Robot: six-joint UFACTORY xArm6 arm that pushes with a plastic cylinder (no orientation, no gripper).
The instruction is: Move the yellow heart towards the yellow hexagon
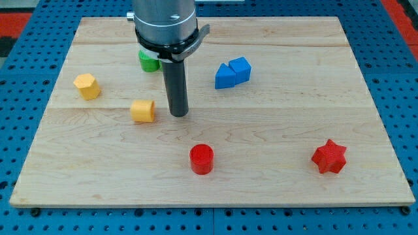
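Nearest the view's bottom sit two red blocks: a red cylinder and a red star. Farther up, two yellow blocks: the squat, rounded yellow heart, just left of my tip, apart; the yellow hexagon farther left. Beyond, two touching blue blocks, two green blocks.

The board is pale wood with a smooth, matt finish and visible grain running along joined planks. The blocks look like smooth matt plastic or painted material: the yellow hexagon near the left edge, the yellow heart, the red cylinder, the red star toward the bottom right corner, the two blue blocks and the green blocks. The rod ending in my tip is dark and matt, below a brushed, slightly glossy metal collar.
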